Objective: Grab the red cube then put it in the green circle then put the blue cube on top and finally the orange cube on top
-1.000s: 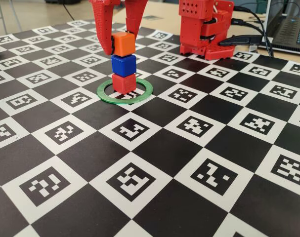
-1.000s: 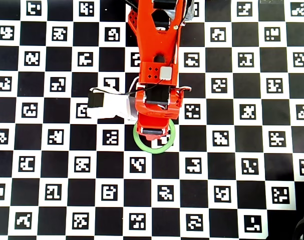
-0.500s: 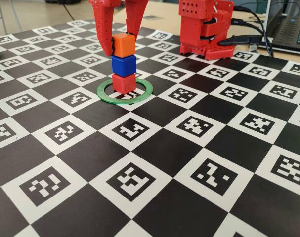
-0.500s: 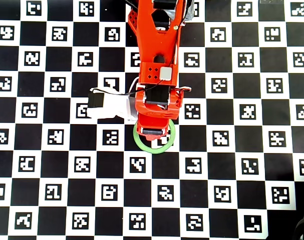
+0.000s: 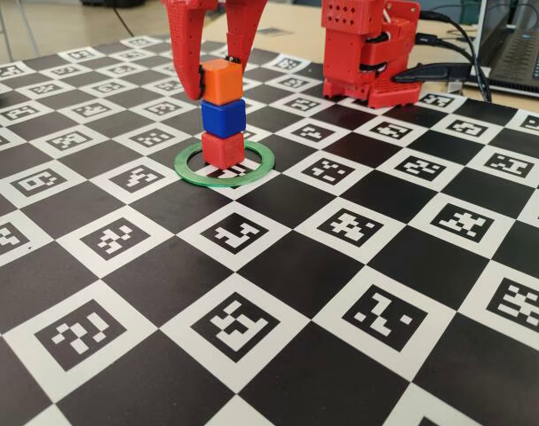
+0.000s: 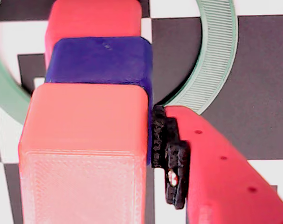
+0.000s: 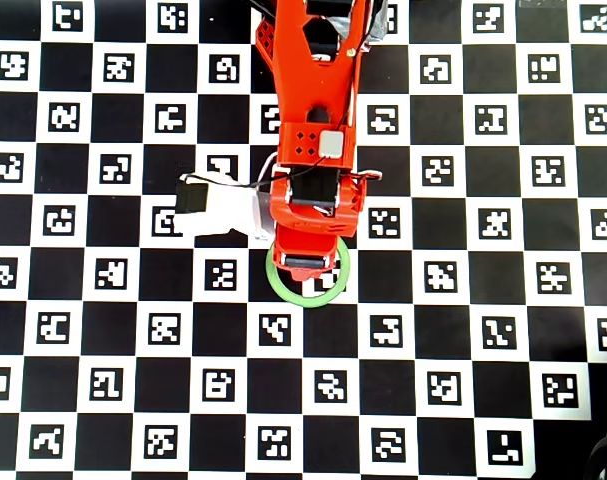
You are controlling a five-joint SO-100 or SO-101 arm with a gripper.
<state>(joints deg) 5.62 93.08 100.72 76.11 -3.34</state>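
Note:
The red cube (image 5: pixel 221 147) stands inside the green circle (image 5: pixel 225 182), with the blue cube (image 5: pixel 222 117) on it and the orange cube (image 5: pixel 223 80) on top. My red gripper (image 5: pixel 216 78) reaches down from above and stands slightly open, one finger on each side of the orange cube. In the wrist view the orange cube (image 6: pixel 83 140) fills the left, over the blue cube (image 6: pixel 101 60) and the red cube (image 6: pixel 92 18). One black finger pad (image 6: pixel 167 154) sits just right of it with a thin gap. The overhead view hides the cubes under the gripper (image 7: pixel 305 265); only the green circle (image 7: pixel 305 300) shows.
The table is covered by a black-and-white marker checkerboard (image 5: pixel 340 293). The arm's red base (image 5: pixel 367 49) stands behind and right of the stack. A laptop (image 5: pixel 527 53) and cables lie at the far right. A white camera mount (image 7: pixel 218 210) sticks out left of the wrist.
The left finger has drawn slightly away from the orange cube's side. The stack has not moved.

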